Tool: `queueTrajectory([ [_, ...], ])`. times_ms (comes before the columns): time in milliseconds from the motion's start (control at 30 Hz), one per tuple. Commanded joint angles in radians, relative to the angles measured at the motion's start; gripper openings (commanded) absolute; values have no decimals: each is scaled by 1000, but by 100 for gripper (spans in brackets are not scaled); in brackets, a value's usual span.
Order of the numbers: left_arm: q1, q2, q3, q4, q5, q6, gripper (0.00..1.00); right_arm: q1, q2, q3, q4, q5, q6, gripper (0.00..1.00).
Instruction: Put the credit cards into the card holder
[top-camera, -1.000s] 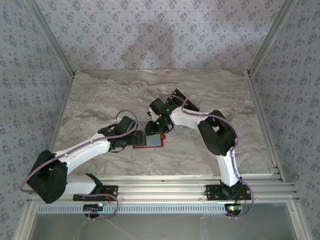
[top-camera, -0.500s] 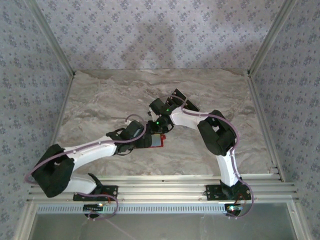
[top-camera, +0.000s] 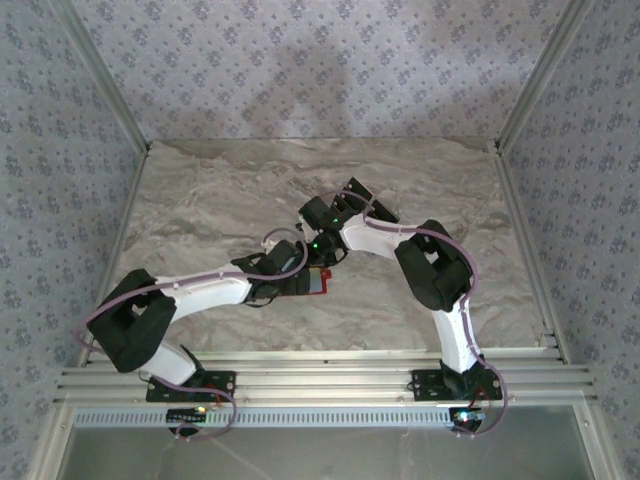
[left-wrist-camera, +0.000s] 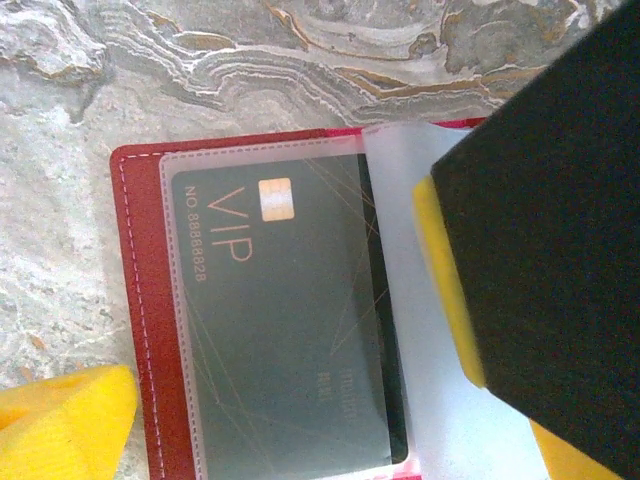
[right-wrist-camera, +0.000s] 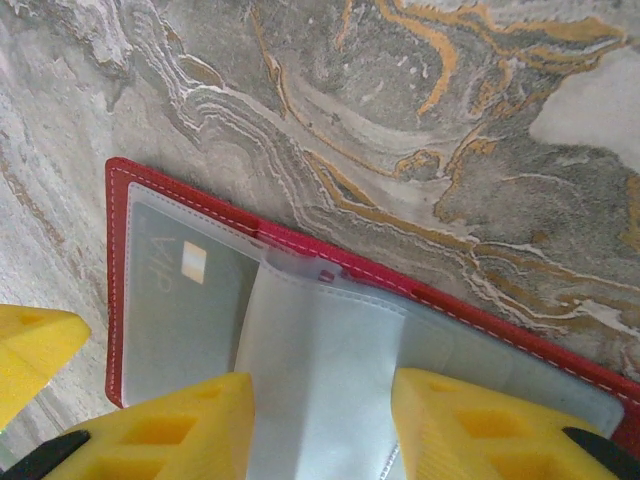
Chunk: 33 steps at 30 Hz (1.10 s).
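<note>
The card holder (top-camera: 321, 285), a red wallet, lies open mid-table. In the left wrist view its red border (left-wrist-camera: 140, 300) frames a clear sleeve holding a dark credit card (left-wrist-camera: 280, 330) marked VIP. From the right wrist, the same credit card (right-wrist-camera: 180, 310) shows inside the card holder (right-wrist-camera: 480, 315). My right gripper (top-camera: 318, 262) stands over the wallet, its yellow fingers (right-wrist-camera: 165, 430) either side of a pale inner leaf (right-wrist-camera: 320, 380) that bows up between them, touching both. My left gripper (top-camera: 292, 280) hovers open over the card, one yellow fingertip (left-wrist-camera: 60, 420) left of the wallet.
The marble-patterned table top (top-camera: 200, 200) runs on all sides of the wallet. Patterned walls close in the back and both sides. The right gripper's black, yellow-padded finger (left-wrist-camera: 540, 230) crowds the right half of the left wrist view.
My left arm has swung right and forward, bringing its open gripper over the wallet's left half. The right arm and the wallet have stayed put.
</note>
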Motion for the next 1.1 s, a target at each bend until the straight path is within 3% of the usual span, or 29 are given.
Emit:
queueTrajectory([
  [0,-2,20,26,-79,-79,-16,99,1,26,-23,-24,-15,8,44],
  [333,-2,33,-23,-93,-100,-48,97,-9,9,-14,-26,-24,11,44],
  [733,-2,29,-39,-61,-94,-47,96,-35,-176,-137,56,9,101,45],
  [1067,-3,31,-47,-47,-89,-48,97,-10,-162,-176,137,-3,197,45],
])
